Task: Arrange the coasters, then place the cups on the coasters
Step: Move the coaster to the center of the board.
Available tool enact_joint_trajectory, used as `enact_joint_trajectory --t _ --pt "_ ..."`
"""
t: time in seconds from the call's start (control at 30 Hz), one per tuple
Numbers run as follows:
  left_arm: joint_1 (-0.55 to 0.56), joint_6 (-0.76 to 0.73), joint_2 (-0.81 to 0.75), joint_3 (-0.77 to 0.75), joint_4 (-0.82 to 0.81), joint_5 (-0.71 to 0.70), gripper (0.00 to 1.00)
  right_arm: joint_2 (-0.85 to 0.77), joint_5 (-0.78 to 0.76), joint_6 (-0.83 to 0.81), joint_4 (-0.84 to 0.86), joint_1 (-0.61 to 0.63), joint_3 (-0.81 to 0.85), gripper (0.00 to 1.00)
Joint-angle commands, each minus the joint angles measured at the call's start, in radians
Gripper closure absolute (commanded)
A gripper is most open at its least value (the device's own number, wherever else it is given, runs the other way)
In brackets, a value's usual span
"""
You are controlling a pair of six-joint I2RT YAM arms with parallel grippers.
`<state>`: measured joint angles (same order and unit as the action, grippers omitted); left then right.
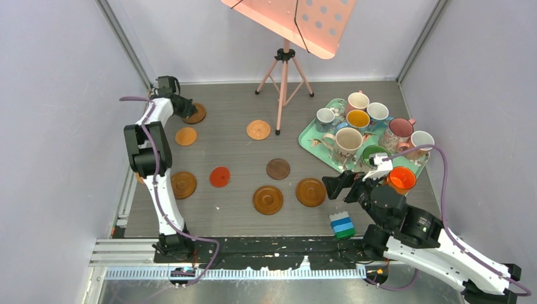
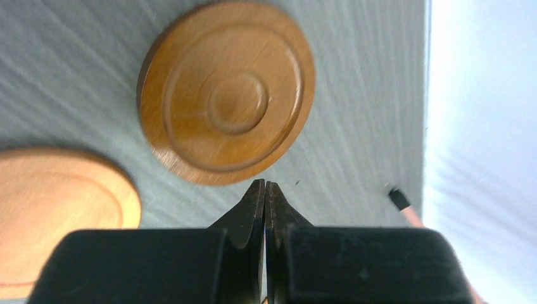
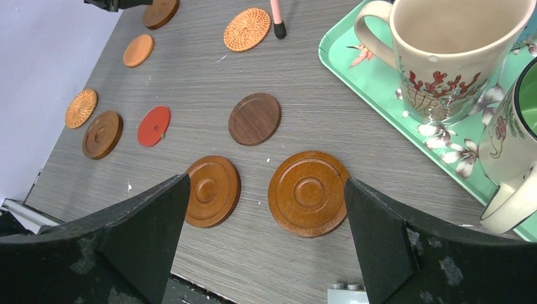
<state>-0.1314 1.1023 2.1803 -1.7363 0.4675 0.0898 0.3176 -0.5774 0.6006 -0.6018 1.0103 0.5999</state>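
Several coasters lie spread on the table, among them a red one, a dark brown one and a woven one. My left gripper is shut and holds nothing. Its tips hang at the edge of a grooved brown coaster, with an orange coaster beside it. My right gripper is open and empty above two grooved brown coasters. Several cups stand on a mint floral tray. An orange cup sits by my right wrist.
A pink music stand on a tripod stands at the back middle, and one of its feet touches down near the woven coaster. A stack of toy bricks sits at the near edge by my right arm. Walls close in on the left, back and right.
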Motion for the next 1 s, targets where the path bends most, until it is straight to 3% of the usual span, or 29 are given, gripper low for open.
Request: enact_joint_trajectory --t 0.0,0.17,0.5,0.97 --pt "-0.020 0.038 0.074 -0.120 0.022 -0.017 1.00 0.022 -0.035 0.004 0.032 -0.001 0.015 0.00" --pt "-0.020 0.028 0.119 -0.168 0.058 -0.017 1.00 0.040 -0.046 -0.003 0.044 -0.001 0.013 0.00" --pt "-0.009 0.021 0.114 -0.124 0.095 0.007 1.00 0.078 -0.056 -0.011 0.068 -0.001 0.020 0.00" --pt "0.057 -0.028 0.073 -0.069 0.125 0.066 1.00 -0.036 -0.051 0.039 0.042 -0.001 -0.026 0.00"
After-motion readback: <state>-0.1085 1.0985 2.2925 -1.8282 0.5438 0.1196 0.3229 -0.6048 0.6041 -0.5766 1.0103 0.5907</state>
